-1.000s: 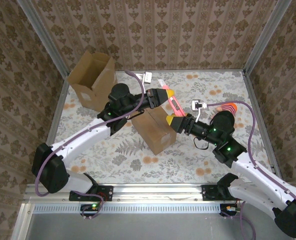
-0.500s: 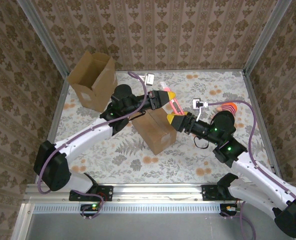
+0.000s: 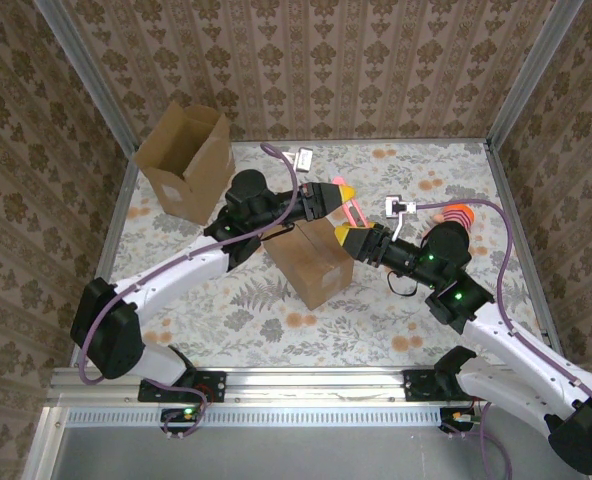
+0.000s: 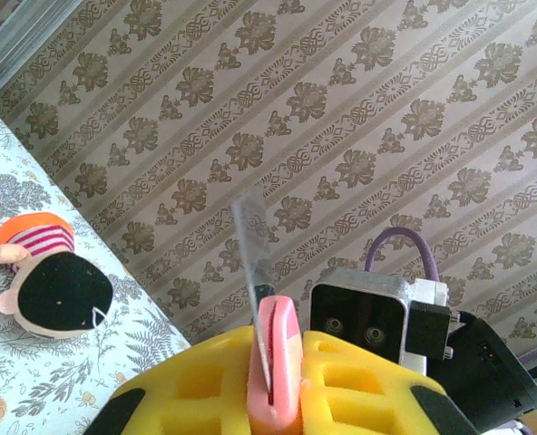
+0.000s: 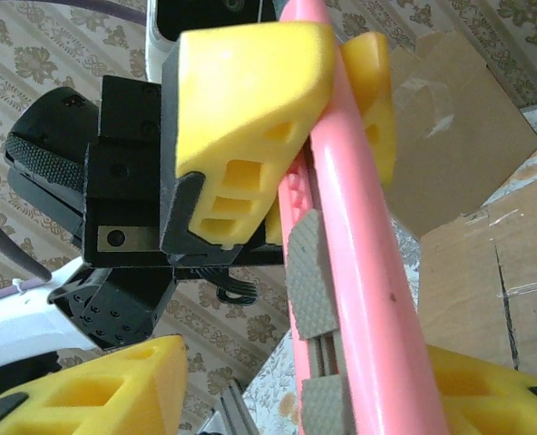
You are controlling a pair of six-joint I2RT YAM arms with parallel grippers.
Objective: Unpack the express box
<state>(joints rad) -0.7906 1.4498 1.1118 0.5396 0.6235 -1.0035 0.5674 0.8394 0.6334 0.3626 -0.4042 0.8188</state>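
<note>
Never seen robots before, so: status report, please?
Left gripper shut on pink knife, blade out. Right gripper open around the knife's handle. Express box right beside them. Plush toy lies clear, off right.

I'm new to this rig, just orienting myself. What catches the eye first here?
The pink knife, clamped in the left gripper above the middle box, while the right gripper, open, straddles it. Next, the striped toy on the right and an open box far left.
</note>
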